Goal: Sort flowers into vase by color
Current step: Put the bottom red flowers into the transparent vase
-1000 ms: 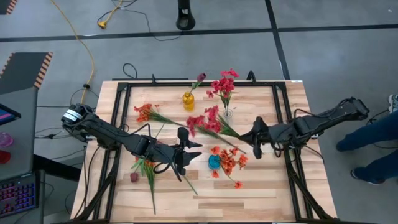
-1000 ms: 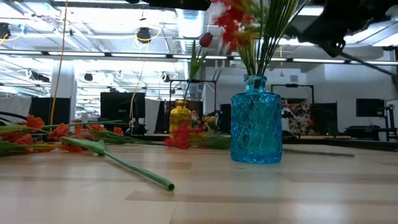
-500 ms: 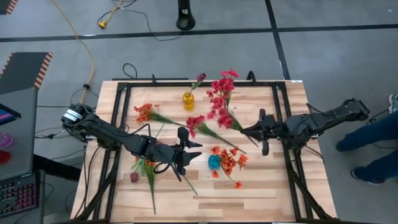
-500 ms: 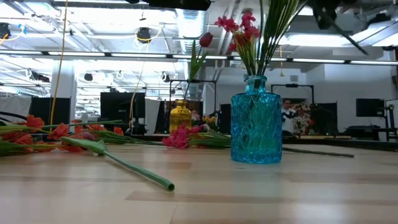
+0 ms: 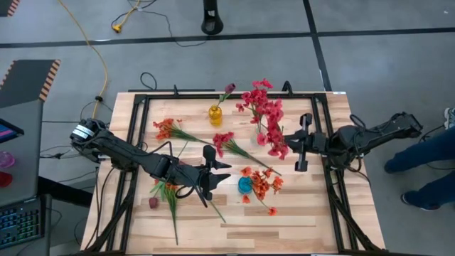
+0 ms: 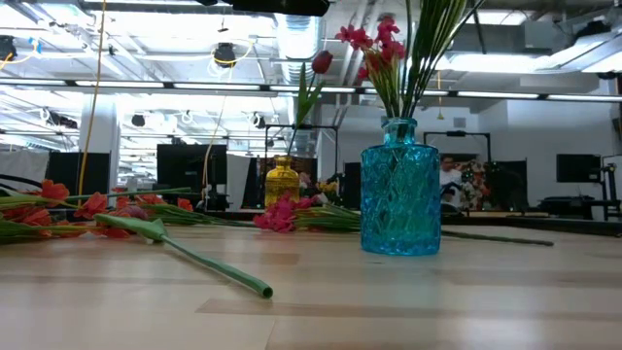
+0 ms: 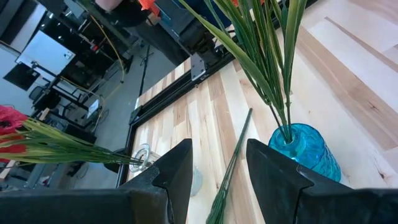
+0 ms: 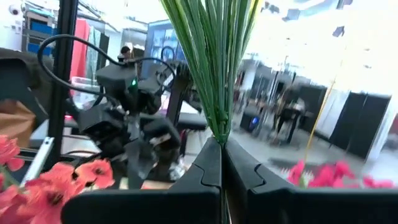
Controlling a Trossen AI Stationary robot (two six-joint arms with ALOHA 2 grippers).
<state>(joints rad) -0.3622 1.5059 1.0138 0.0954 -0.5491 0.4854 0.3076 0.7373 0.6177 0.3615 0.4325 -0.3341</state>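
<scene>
**Sorting partway done, pink spray in the air**

Taking the blue vase (image 5: 244, 185) as landmark and going left to right: orange sprays (image 5: 168, 129) and a green-stemmed spray (image 5: 169, 200) are still lying on the table (image 5: 284, 220) to its left, unsorted. The left gripper (image 5: 213, 173) is hovering just left of the blue vase, fingers apart, holding nothing. The blue vase is already holding orange blooms; beyond it the yellow vase (image 5: 215, 114) is holding a maroon bud, and another pink spray (image 5: 229, 141) is lying between them. To the right, the right gripper (image 5: 301, 144) is clamping a crimson-pink spray (image 5: 272, 128) by its stems. Since a second ago, that spray is rising off the table and swinging toward the clear vase (image 5: 260, 130).
</scene>
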